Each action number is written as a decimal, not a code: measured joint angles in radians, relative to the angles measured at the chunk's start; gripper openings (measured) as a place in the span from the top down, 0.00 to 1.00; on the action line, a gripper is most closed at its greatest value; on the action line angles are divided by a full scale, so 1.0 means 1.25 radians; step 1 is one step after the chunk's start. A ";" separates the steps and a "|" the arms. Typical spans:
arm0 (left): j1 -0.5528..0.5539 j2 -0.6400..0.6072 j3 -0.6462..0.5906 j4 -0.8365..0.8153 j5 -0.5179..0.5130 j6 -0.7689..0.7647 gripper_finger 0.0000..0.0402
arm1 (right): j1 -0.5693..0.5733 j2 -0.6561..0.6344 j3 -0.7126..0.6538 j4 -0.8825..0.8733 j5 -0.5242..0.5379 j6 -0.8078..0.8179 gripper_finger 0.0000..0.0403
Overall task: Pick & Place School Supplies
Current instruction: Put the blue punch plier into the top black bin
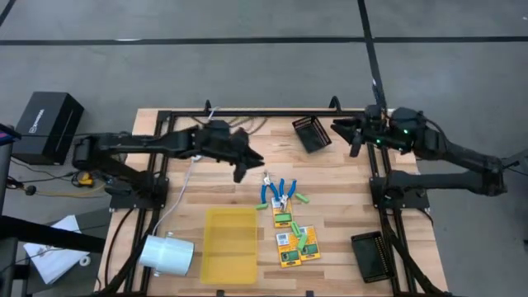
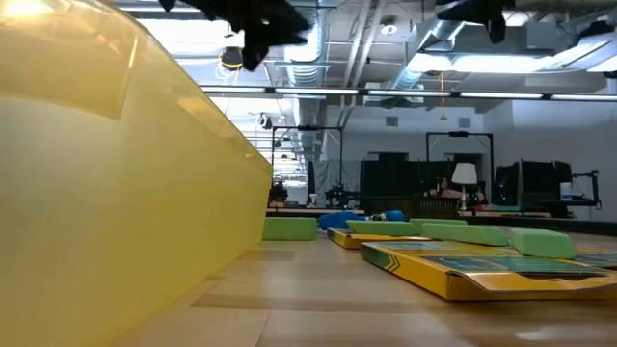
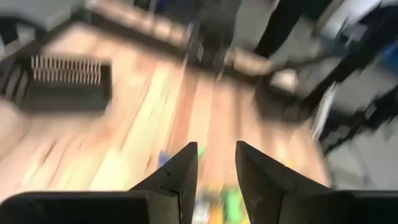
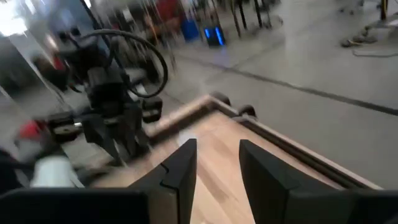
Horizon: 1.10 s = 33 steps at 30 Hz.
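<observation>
High view: the supplies lie in a cluster at mid-worktop, just right of the yellow tray [image 1: 230, 245]. Two pairs of pliers lie at the far end of the cluster with their blue handles fanned. Three boxes [image 1: 283, 217] run in a column toward the near edge, and green sticks [image 1: 302, 199] lie beside and across them.

Handling, as judged:
- Pliers: stiff, probably the heaviest items, with open-ended handles. Grip across the shank near the pivot, not across the open handles, so the tool cannot swing.
- Sticks: light, rigid and unlikely to roll. Grip at mid-length, fingers square across the stick.
- Boxes: light card, flat and crushable. Grip across the narrow width at the long edges with moderate force. The low view shows one box [image 2: 463, 269] lying flat with a slightly lifted edge, so little height is offered to the fingers.

Several items touch or overlap. Take outer pieces first to avoid dragging neighbours.

The left hand [image 1: 240, 172] hangs above the worktop just behind and left of the pliers. The left wrist view shows its fingers [image 3: 184, 168] a narrow gap apart, holding nothing. The right hand [image 1: 355, 138] hovers at the far right, beside a black mesh tray [image 1: 311, 132], also narrowly parted and empty. A second mesh tray [image 1: 373, 256] sits at the near right.
</observation>
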 joint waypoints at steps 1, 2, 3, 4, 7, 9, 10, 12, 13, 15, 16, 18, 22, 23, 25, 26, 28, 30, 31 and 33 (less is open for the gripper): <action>0.000 0.017 0.003 -0.026 -0.001 0.010 0.74 | 0.000 0.017 0.022 -0.016 0.000 -0.014 0.72; 0.000 0.033 0.003 -0.052 -0.007 0.018 0.74 | 0.000 0.031 0.042 -0.028 0.000 -0.025 0.72; 0.000 0.050 0.003 -0.074 -0.015 0.021 0.74 | 0.000 0.041 0.057 -0.038 0.000 -0.034 0.72; -0.001 0.063 0.003 -0.097 -0.022 0.020 0.74 | 0.000 0.053 0.072 -0.044 0.000 -0.040 0.72; -0.009 0.099 0.003 -0.158 -0.047 -0.055 0.74 | 0.000 0.092 0.108 -0.043 0.000 -0.051 0.72; -0.016 0.121 0.003 -0.185 -0.047 -0.120 0.74 | 0.000 0.103 0.124 -0.048 0.000 -0.054 0.72; -0.020 0.130 0.003 -0.185 -0.040 -0.147 0.74 | 0.000 0.108 0.133 -0.048 0.000 -0.054 0.72; -0.026 0.146 0.003 -0.183 -0.026 -0.208 0.74 | 0.000 0.113 0.149 -0.043 0.000 -0.054 0.72; -0.027 0.153 0.003 -0.186 -0.019 -0.235 0.74 | 0.000 0.114 0.153 -0.043 0.000 -0.055 0.72; -0.027 0.171 0.004 -0.187 -0.006 -0.289 0.74 | 0.000 0.114 0.163 -0.044 0.000 -0.055 0.72; -0.028 0.179 0.003 -0.194 0.001 -0.317 0.74 | 0.000 0.114 0.165 -0.042 -0.001 -0.054 0.72; -0.030 0.201 0.004 -0.189 0.009 -0.376 0.74 | 0.003 0.114 0.166 -0.039 -0.001 -0.054 0.72; -0.033 0.245 0.004 -0.185 0.053 -0.443 0.74 | 0.015 0.115 0.166 -0.030 -0.002 -0.054 0.72; -0.035 0.253 0.004 -0.186 0.060 -0.449 0.74 | 0.018 0.115 0.166 -0.029 -0.002 -0.054 0.72; -0.042 0.266 0.004 -0.183 0.063 -0.451 0.74 | 0.025 0.117 0.166 -0.029 -0.003 -0.055 0.72; -0.043 0.268 0.004 -0.182 0.063 -0.452 0.74 | 0.029 0.117 0.166 -0.029 -0.003 -0.055 0.72; -0.043 0.271 0.004 -0.177 0.063 -0.459 0.74 | 0.036 0.117 0.166 -0.029 -0.003 -0.054 0.72; -0.042 0.274 0.004 -0.174 0.061 -0.476 0.74 | 0.043 0.117 0.166 -0.029 -0.003 -0.055 0.72; -0.041 0.274 0.003 -0.173 0.056 -0.482 0.74 | 0.045 0.117 0.166 -0.029 -0.003 -0.055 0.72; -0.041 0.274 0.003 -0.163 0.053 -0.495 0.74 | 0.050 0.117 0.166 -0.029 -0.003 -0.055 0.72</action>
